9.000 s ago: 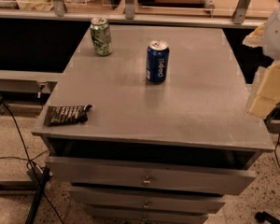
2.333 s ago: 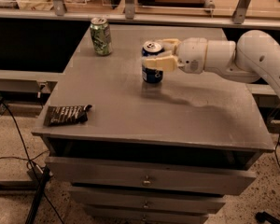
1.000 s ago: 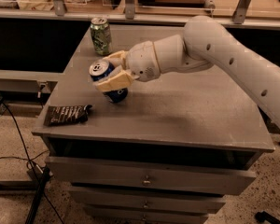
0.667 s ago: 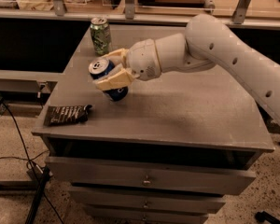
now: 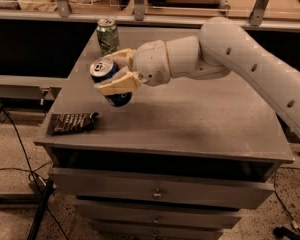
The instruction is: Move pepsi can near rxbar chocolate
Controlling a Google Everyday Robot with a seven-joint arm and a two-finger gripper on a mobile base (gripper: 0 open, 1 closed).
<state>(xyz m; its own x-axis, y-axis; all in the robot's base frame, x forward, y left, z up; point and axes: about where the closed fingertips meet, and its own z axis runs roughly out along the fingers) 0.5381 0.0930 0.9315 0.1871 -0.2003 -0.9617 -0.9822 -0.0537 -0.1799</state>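
The pepsi can (image 5: 102, 68) is being held tilted between the closed-in fingers of the gripper (image 5: 108, 74) over the left side of the table (image 5: 200, 119), near the rxbar chocolate (image 5: 71, 123) at the front-left corner

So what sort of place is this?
Seemingly a lab: grey drawer cabinet, black cables on speckled floor, and the gripper holding a dark blue pepsi can above the cabinet's left side.

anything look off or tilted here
The pepsi can leans sideways, not upright, gripped in the claw over the table's left side. The rxbar chocolate lies right at the front-left edge. Nothing spilled.
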